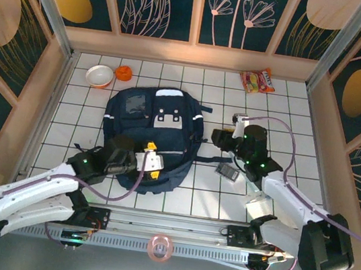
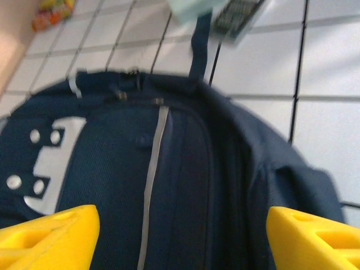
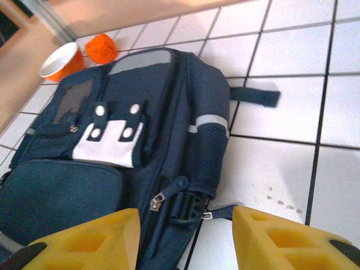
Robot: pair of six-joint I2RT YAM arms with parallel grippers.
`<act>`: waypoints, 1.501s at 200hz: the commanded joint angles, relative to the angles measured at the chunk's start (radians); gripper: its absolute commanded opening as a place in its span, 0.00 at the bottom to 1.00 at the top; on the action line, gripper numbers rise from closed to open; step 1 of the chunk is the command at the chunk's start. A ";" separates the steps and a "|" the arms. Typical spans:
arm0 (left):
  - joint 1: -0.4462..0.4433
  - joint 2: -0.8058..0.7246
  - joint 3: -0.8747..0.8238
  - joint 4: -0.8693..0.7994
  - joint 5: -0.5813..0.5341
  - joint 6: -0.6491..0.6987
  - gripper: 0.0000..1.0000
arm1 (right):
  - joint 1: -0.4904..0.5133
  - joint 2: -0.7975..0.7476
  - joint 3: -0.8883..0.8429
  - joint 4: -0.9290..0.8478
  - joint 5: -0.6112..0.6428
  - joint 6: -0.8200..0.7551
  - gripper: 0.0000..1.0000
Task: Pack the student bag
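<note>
yellow fingers (image 2: pixel 53 239) of the left gripper (image 2: pixel 183 233) stand wide apart at the bottom corners of its wrist view, nothing between them. directly under the gap is navy fabric of the student bag (image 2: pixel 185 169), with a thin light stripe (image 2: pixel 151 174) running down the panel. seen from above, this gripper hovers at the bag's near edge. whether it touches the fabric, cannot tell.

right gripper (image 3: pixel 185 233): fingers also parted, nothing held. it hangs over the tiles just off the bag's right side, facing across it. in its view a zip pull (image 3: pixel 159 198) lies just beyond the fingers. a grey-white patch (image 3: pixel 109 143) with four studs sits further up the front. a dark strap (image 3: pixel 256 95) sticks out sideways onto the white tiled table (image 3: pixel 292 50).

bag lies flat, front up, centre-left of the table, top end away from the arms.

past its top-left corner is a white bowl (image 1: pixel 99 76), orange outside, with a small orange object (image 1: pixel 124 72) just beside it. a bright snack packet (image 1: pixel 257 80) lies toward the far right, well apart from the bag. a flat dark item (image 1: pixel 228 173) lies on the tiles beside the right arm. a roll of pink tape (image 1: pixel 161 247) sits on the rail at the near edge, between the arm bases.
</note>
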 commanded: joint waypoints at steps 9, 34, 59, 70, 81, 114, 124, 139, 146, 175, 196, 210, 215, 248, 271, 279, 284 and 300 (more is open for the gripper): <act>-0.002 0.121 0.007 0.091 -0.129 0.052 0.80 | 0.020 -0.034 0.002 -0.034 -0.080 -0.159 0.47; -0.001 0.219 0.041 0.141 -0.114 0.014 0.84 | 0.042 -0.032 0.006 -0.048 -0.102 -0.190 0.47; 0.001 0.255 0.051 0.185 -0.054 -0.033 0.89 | 0.064 -0.022 0.002 -0.047 -0.114 -0.198 0.47; 0.012 0.255 0.061 0.199 -0.019 -0.057 0.90 | 0.070 -0.018 -0.001 -0.044 -0.120 -0.201 0.47; 0.036 0.249 0.075 0.212 0.044 -0.090 0.91 | 0.073 -0.015 -0.003 -0.041 -0.126 -0.203 0.46; 0.086 0.281 0.097 0.208 0.108 -0.094 0.90 | 0.080 -0.012 -0.010 -0.026 -0.139 -0.204 0.46; 0.086 0.313 0.108 0.187 0.111 -0.076 0.90 | 0.081 -0.012 -0.013 -0.023 -0.142 -0.208 0.47; 0.086 0.361 0.121 0.164 0.121 -0.056 0.91 | 0.081 -0.012 -0.017 -0.019 -0.144 -0.209 0.46; 0.086 0.380 0.127 0.156 0.128 -0.045 0.92 | 0.082 -0.013 -0.018 -0.019 -0.144 -0.208 0.47; 0.086 0.447 0.142 0.132 0.154 -0.003 0.94 | 0.083 -0.018 -0.024 -0.016 -0.144 -0.211 0.47; 0.086 0.489 0.141 0.143 0.110 0.018 0.94 | 0.083 -0.020 -0.027 -0.012 -0.143 -0.214 0.47; 0.086 0.515 0.141 0.162 0.073 0.018 0.91 | 0.083 -0.018 -0.028 -0.007 -0.143 -0.214 0.47; 0.087 0.524 0.142 0.172 0.056 0.015 0.89 | 0.083 -0.019 -0.030 -0.007 -0.142 -0.216 0.47; 0.086 0.522 0.132 0.218 -0.018 -0.012 0.43 | 0.081 -0.021 -0.032 -0.003 -0.132 -0.238 0.47; 0.092 0.406 0.102 0.248 0.044 -0.048 0.03 | 0.080 -0.023 -0.032 0.007 -0.136 -0.288 0.48; 0.103 0.352 0.084 0.267 0.074 -0.069 0.00 | 0.080 -0.021 -0.032 0.012 -0.150 -0.322 0.48; 0.111 0.318 0.074 0.277 0.101 -0.080 0.00 | 0.078 -0.020 -0.031 0.018 -0.157 -0.343 0.48; 0.130 0.210 0.046 0.307 0.165 -0.114 0.00 | 0.075 -0.007 -0.027 0.034 -0.172 -0.421 0.50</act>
